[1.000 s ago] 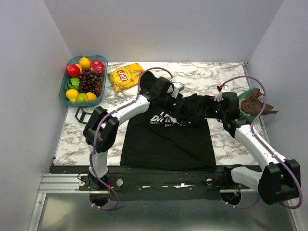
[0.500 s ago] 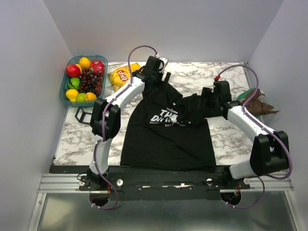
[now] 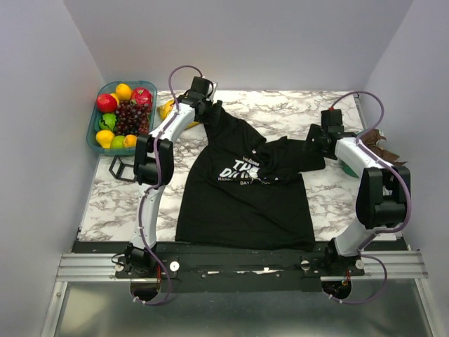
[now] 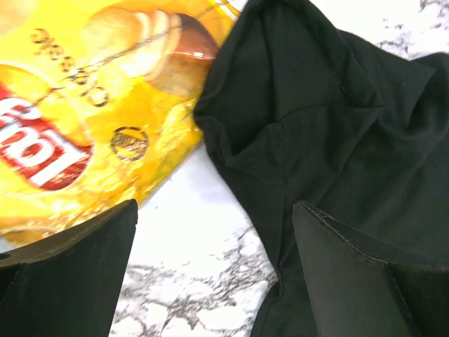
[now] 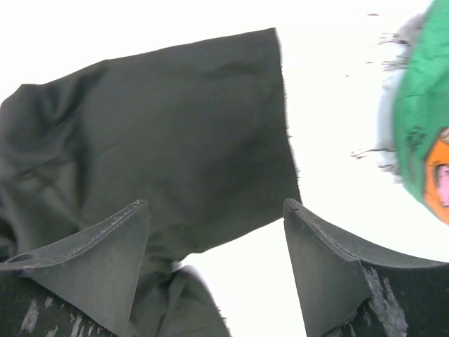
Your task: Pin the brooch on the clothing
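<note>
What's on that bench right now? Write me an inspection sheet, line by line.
Surface: marble table, flat.
Job's things: black T-shirt spread print-up, sleeves rumpled; brooch not seen.
Clutter: fruit basket, yellow chip bag, black wire stand, green packet.
Grippers: left gripper open over the shirt edge beside the chip bag; right gripper open over a sleeve.
Cables: purple cables loop along both arms.
Surroundings: plain walls, metal rail.

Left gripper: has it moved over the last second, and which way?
Yes. The left gripper has swung left and toward the far edge, from over the T-shirt's upper part to its sleeve beside the chips bag, nearer the fruit basket.
</note>
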Controlling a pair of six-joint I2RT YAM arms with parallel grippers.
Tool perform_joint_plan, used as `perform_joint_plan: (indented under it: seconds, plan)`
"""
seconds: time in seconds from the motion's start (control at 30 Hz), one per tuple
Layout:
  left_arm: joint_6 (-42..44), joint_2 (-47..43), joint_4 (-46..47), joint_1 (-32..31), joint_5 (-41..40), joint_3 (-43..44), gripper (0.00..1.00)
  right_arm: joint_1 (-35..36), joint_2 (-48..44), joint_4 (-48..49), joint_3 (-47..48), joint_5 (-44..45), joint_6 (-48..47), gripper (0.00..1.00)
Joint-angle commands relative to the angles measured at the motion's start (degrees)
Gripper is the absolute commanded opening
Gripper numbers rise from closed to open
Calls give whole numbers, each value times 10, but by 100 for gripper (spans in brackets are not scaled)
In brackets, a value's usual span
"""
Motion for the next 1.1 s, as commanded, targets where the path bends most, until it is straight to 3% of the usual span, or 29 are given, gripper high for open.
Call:
perform_joint_plan:
  seconds: [0.0,0.43,0.57,0.83,0.9,0.97,1.07]
  plan:
    - [17,44,-6,-8,44,50,99,-14,30,-36,34,14,-2,84]
    - [9,109,0,-5,125,101,96,-59,91,-66,55,-1,-7,84]
    - [12,118,-1,-5,147,102,76,-65,100,-68,51,-16,-9,84]
    - [-1,115,2,5,158,97,10,-74,118,-72,53,-45,-17,74]
    - [-7,104,7,12,161,87,4,-74,118,-74,55,-56,-24,57]
    - [-16,80,25,18,162,60,0,-76,122,-74,57,-66,-28,54]
    - [-24,40,57,31,159,18,0,-77,135,-74,60,-86,-31,38]
